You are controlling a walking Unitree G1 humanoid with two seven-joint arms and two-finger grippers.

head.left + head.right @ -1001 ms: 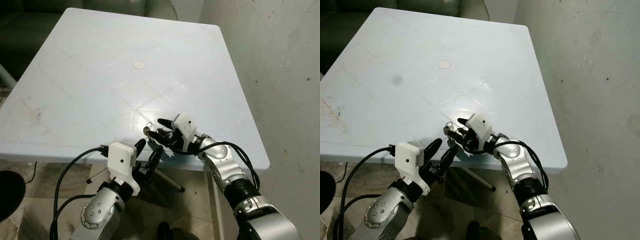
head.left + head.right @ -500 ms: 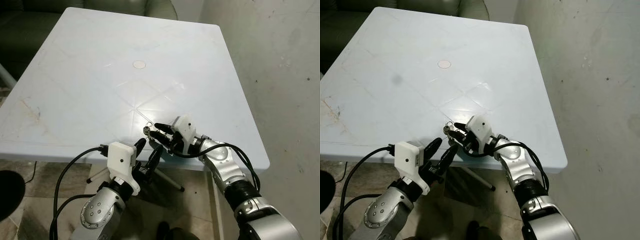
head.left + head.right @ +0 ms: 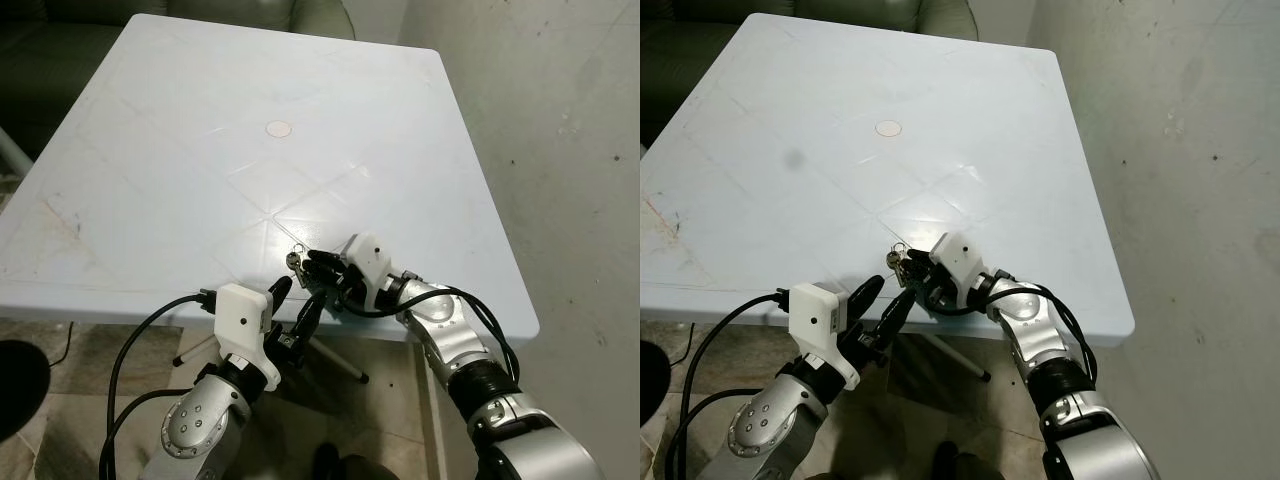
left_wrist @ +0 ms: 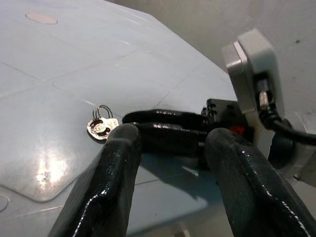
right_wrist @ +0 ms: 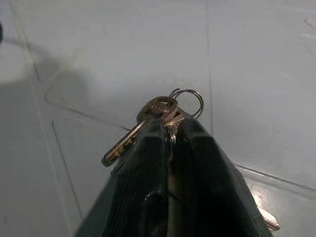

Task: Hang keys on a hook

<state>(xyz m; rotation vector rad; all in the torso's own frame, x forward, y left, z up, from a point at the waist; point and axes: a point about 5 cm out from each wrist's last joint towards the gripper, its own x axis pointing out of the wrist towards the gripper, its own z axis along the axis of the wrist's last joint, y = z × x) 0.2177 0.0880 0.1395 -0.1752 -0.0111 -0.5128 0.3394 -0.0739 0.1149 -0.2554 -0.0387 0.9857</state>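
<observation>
- Right wrist view: right claw pinched tight on the keys, fingers pressed together with no gap, key heads and wire ring poking out past the tips, one notched blade slanting away toward lower left of frame.
- Left eye view: same keys low and centre in frame, held just above the near edge of the table, right claw reaching in from lower right.
- Left claw below the table edge, lower centre of frame, spread apart and empty; in left wrist view its two glossy black fingers frame the right claw's fingers, with the keys off to the left.
- Risk, judged: narrow pinch on thin flat metal, so keys may twist or slide out on any quick swing; a drop this close to the edge probably lands on the table rather than the floor.
- Risk, judged: ring small and thin, sticking out only a little past the fingertips; slipping it over a hook likely needs fine aim, and bulky fingers may knock the hook first.
- No hook seen anywhere here; carrying the keys some way seems likely, leaving more time for slippage.
- Materials: keys dull brass and silvery steel; ring a thin springy loop; table pale smooth plastic with moulded diagonal creases, a round centre plug and faint scuffs; fingers rubbery black, slightly shiny.
</observation>
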